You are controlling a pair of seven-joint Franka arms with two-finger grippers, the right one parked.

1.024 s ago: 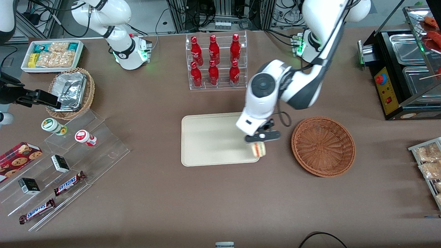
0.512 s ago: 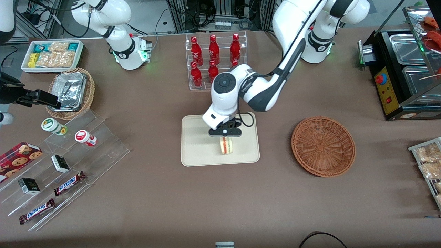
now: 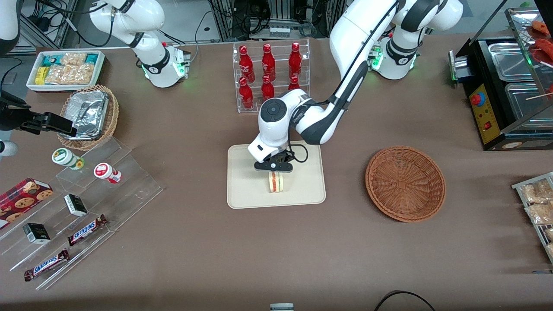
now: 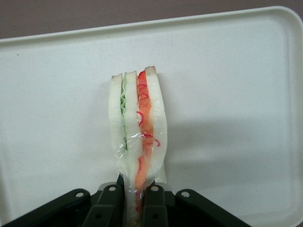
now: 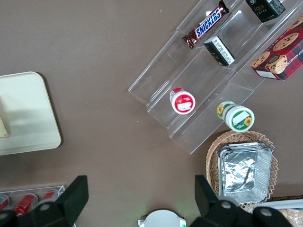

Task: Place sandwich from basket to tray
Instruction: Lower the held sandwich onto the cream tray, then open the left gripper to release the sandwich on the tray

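Note:
My left gripper hangs over the middle of the cream tray, shut on the clear-wrapped sandwich. In the left wrist view the sandwich stands on edge, pale bread with green and red filling, pinched at its end between the black fingers, with the tray spread under it. Whether the wedge touches the tray surface I cannot tell. The reddish-brown wicker basket sits beside the tray toward the working arm's end, with nothing in it.
An acrylic rack of red bottles stands farther from the front camera than the tray. Stepped acrylic shelves with snacks, a tan basket of foil trays and a white snack bin lie toward the parked arm's end. A food warmer stands at the working arm's end.
The gripper carried the sandwich from the tray's edge nearest the basket to over the tray's middle, and has come lower. It stayed shut on the sandwich throughout.

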